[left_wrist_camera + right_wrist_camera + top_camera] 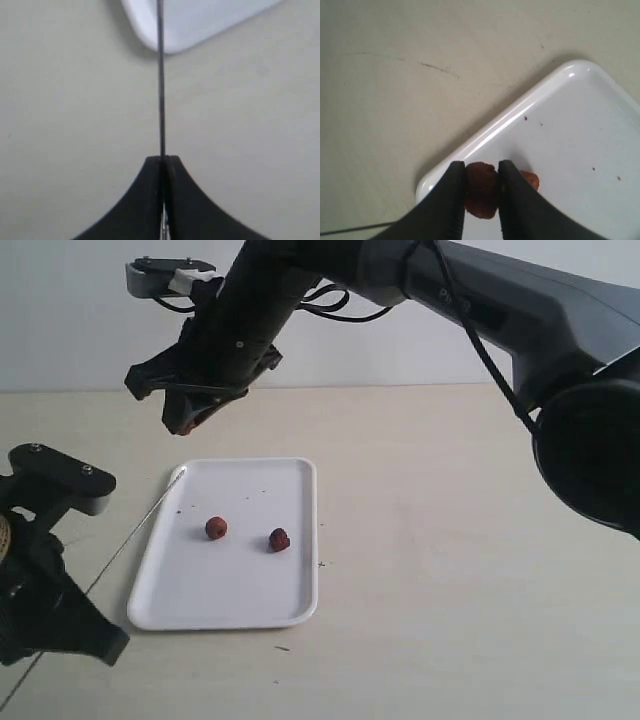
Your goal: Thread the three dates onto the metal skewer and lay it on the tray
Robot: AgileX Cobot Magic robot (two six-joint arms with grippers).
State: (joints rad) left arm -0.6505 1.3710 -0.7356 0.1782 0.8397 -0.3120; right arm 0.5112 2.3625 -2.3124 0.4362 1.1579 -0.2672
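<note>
The white tray (240, 590) lies on the table with two dates (216, 528) (279, 539) resting on it. A third date (481, 187) is pinched in my right gripper (482, 172), which hangs above the tray's far left corner (192, 420). One tray date (530, 179) peeks out behind a finger. My left gripper (162, 159) is shut on the metal skewer (161, 75). The thin rod (140, 522) slants up from the left arm (50, 570), and its tip reaches the tray's far left corner, below the right gripper.
The tray (570, 150) carries a few dark specks. Bare beige table (450, 540) stretches right of the tray. The right arm's big dark links (560, 360) span the top right of the exterior view.
</note>
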